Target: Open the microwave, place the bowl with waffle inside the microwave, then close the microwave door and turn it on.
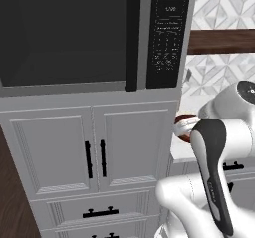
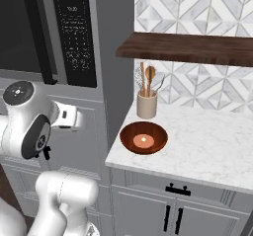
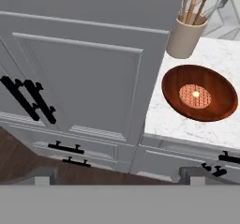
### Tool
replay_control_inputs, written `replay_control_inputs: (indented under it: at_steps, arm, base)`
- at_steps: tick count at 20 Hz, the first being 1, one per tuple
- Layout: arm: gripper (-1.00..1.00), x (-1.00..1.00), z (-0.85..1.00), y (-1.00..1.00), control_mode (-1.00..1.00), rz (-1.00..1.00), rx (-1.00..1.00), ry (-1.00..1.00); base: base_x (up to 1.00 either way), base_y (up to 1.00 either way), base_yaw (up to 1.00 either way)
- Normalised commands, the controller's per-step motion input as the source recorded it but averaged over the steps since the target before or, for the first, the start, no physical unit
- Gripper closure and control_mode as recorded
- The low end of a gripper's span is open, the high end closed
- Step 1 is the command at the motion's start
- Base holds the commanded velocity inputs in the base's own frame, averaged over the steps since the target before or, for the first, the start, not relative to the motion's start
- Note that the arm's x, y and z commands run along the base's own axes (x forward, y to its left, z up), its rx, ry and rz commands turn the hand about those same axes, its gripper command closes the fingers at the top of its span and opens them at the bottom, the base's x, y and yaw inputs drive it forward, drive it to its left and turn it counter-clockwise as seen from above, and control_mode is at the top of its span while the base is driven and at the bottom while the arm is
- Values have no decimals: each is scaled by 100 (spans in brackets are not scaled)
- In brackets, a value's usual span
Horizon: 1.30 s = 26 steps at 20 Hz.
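Claw (image 3: 120, 174) empty; only the two dark tips show at 6 o'clock in the hand view, set wide apart, nothing between them. It hangs in front of the grey cabinet doors (image 3: 75, 78), below the microwave (image 1: 94, 33).

Microwave door (image 1: 64, 33) is shut, black handle (image 1: 132, 35) at its right edge, keypad (image 1: 168, 33) just beside that. Bowl (image 2: 144, 137) with waffle (image 2: 144, 140) sits on the marble counter (image 2: 207, 141), near its left front edge, utensil jar (image 2: 147, 104) just behind at 12 o'clock.

Risks, my read:
- Handle sits close to the keypad; a sloppy reach could hit buttons.
- Bowl is near the counter edge; a sideways nudge could tip it off.
- Jar crowds a grasp from behind; shelf (image 2: 188, 47) limits lift height.

Open room: front and right of bowl.
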Motion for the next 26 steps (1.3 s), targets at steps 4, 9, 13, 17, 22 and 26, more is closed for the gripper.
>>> replay_control_inputs:
  at_steps: [4,9,13,17,22,26]
  arm:
    - [-100,0,62,48,-100,0,-3,-10]
    - [-100,0,56,47,-100,0,-4,-7]
    - [-100,0,60,32,-100,-1,0,-12]
    - [-100,2,62,37,-100,-8,0,-10]
    - [-100,32,35,51,-100,-11,-5,-2]
    - [-100,53,7,24,-100,-6,-3,-1]
  base:
    - [0,0,0]
    - [0,0,0]
    - [0,0,0]
    - [0,0,0]
    - [0,0,0]
    - [0,0,0]
